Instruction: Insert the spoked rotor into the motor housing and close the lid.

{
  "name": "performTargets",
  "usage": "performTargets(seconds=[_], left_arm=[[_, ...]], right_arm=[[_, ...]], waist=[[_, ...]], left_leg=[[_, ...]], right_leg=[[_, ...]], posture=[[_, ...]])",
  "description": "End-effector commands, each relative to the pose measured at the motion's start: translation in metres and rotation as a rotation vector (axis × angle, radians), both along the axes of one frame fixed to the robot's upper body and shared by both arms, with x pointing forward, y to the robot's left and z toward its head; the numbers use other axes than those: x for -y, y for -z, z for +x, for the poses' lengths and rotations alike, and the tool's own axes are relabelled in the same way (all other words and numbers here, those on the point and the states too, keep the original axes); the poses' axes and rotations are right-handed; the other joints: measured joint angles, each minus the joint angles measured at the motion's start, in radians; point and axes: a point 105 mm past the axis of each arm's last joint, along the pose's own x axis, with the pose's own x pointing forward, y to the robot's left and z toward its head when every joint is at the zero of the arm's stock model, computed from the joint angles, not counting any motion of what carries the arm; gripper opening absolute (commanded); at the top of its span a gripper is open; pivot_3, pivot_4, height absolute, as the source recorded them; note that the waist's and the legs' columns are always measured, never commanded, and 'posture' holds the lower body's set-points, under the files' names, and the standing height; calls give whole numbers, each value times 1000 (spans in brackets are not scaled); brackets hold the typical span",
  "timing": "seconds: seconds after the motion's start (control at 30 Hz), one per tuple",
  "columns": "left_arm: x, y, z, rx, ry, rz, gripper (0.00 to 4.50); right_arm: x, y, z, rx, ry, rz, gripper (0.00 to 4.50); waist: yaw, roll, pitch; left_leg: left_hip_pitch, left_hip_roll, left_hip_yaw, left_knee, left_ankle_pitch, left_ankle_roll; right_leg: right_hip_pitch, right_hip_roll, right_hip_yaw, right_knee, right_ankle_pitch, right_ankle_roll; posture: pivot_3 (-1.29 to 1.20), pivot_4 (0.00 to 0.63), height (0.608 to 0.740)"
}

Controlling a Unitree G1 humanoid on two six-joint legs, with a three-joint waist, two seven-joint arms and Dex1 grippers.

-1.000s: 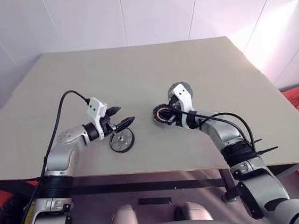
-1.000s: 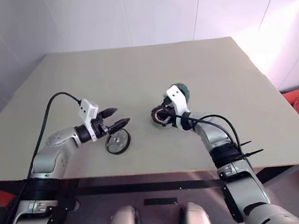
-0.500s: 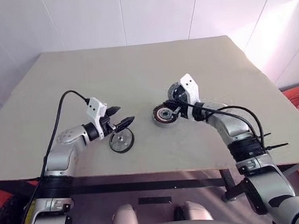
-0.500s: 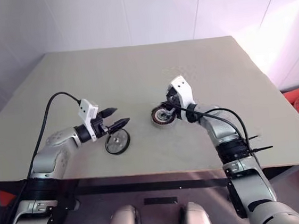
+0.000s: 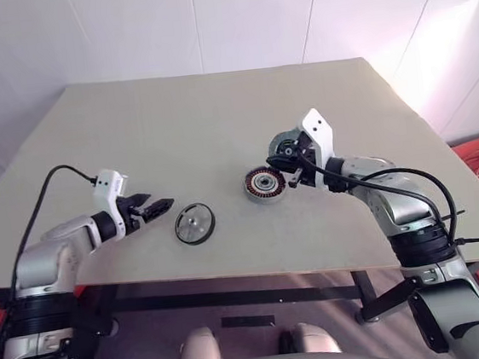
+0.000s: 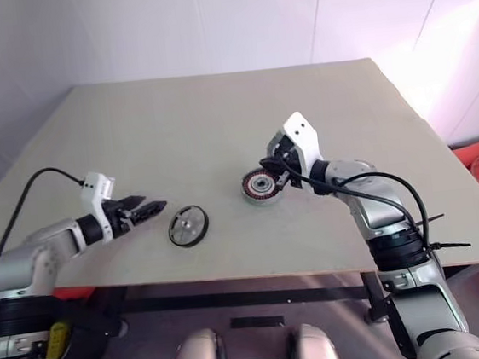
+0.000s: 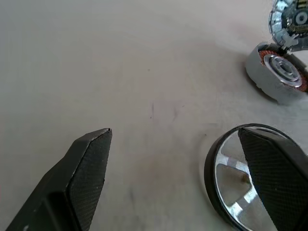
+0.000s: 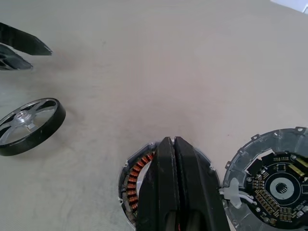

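The rotor (image 5: 194,224) lies flat near the table's (image 5: 215,113) front edge, left of centre, untouched. The housing (image 5: 265,183) sits nearer the middle, and the lid (image 5: 289,149) lies just behind it toward the far edge, touching or nearly so. The left gripper (image 5: 158,208) hangs beside the rotor on the side of the table's left edge, its fingers spread and holding nothing; the right gripper (image 8: 173,159) hovers over the housing with fingers pressed together, empty. The step in hand looks like picking up the rotor: I would bring the spread fingers across the black rim, pinch it squarely, lift it level, then centre its hub over the housing's core before lowering. Count: one rotor, one housing, one lid, two grippers
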Motion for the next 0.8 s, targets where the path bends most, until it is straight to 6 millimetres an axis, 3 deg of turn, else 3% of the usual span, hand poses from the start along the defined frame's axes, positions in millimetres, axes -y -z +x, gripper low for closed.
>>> performTargets(seconds=[0.03, 0.23, 0.53, 0.8], left_arm=[[10, -19, -11, -2, 68, -74, 4500], [16, -15, -25, -70, 111, -136, 4500], [11, 12, -43, -178, 110, -65, 4500], [34, 22, -53, -235, 156, -112, 4500]], right_arm=[[2, -21, -2, 66, -7, 24, 22], [4, -21, -3, 66, -4, 20, 22], [8, -21, -3, 65, 17, 19, 22], [6, -21, -2, 63, 19, 24, 22]], waist=[[1, 0, 0], [-3, 0, 0], [-3, 0, 0], [-3, 0, 0]], left_leg=[[0, 0, 0, 0, 0, 0], [1, 1, 0, 0, 0, 0], [1, 0, 0, 0, 0, 0], [1, 0, 0, 0, 0, 0]], right_leg=[[0, 0, 0, 0, 0, 0], [0, 0, 0, 0, 0, 0], [1, 0, 0, -1, 0, 0], [1, 0, 0, 0, 0, 0]], posture=[[0, 0, 740], [0, 0, 740], [0, 0, 740], [0, 0, 740]])
